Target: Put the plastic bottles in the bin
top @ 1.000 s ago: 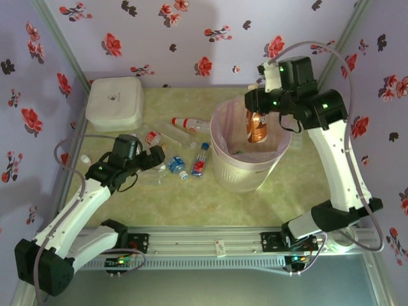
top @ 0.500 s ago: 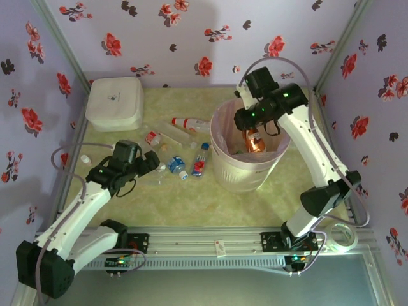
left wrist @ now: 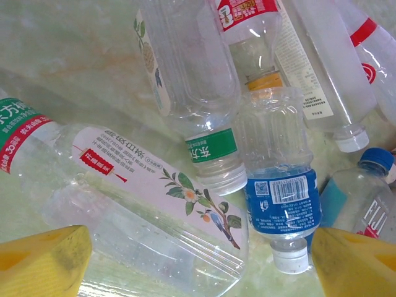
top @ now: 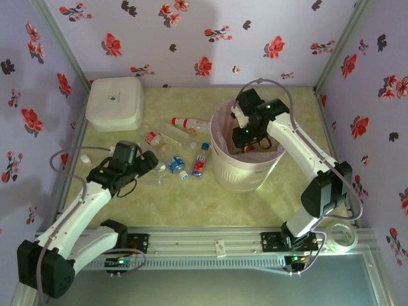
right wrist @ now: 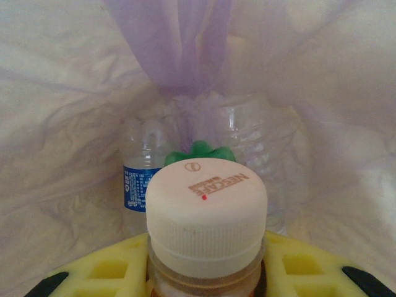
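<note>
Yellow right pincer (right wrist: 206, 272) clamps a ribbed-capped bottle (right wrist: 206, 210) in the bin (top: 239, 175); left pincer (left wrist: 198, 263) gapes.

walls (top: 191, 38): lilac, red flowers; table (top: 178, 197): pale green, seemingly marbled

The left arm (top: 70, 213) and the right arm (top: 299, 143) are wearing the same livery: glossy white link shells are alternating with blocky black joint housings, and small green lights are glowing on the black sections. A thin, pale translucent cable (top: 70, 152) is arching off the left arm, and a second grey cable (top: 264, 80) is looping off the right arm. A black base (top: 124, 234) is carrying each arm on a silver slotted rail (top: 217, 245), where tiny green and red lights are showing. The left end effector (top: 153, 160) is showing plain yellow fingers (left wrist: 43, 260), smudged grey along one edge. The right end effector (top: 245, 135) is showing yellow fingers (right wrist: 111, 269) moulded with square recesses and ending in black corners.
</note>
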